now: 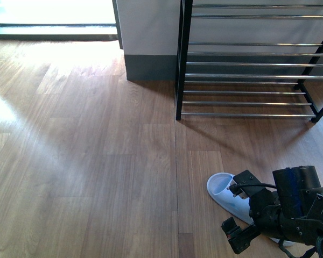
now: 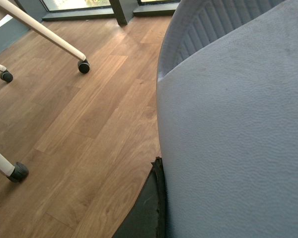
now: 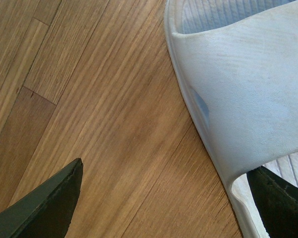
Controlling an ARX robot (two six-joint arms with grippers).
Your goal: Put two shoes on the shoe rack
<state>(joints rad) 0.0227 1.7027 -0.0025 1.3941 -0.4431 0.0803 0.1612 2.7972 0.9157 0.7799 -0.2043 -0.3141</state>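
The right hand (image 1: 238, 208), fingers apart, is straddling only the edge of the pale slipper (image 1: 222, 188) — a pinch that thin is probably risking it twisting loose before the rack (image 1: 181, 64).

The brown wood-plank floor (image 1: 97, 161) carries the black-framed shoe rack (image 1: 180, 70) standing by the wall (image 1: 151, 27), one pale slide shoe (image 1: 220, 188) lying flat well in front of it — and, in the left wrist view, white legs (image 2: 39, 29) on dark castors (image 2: 83, 66).
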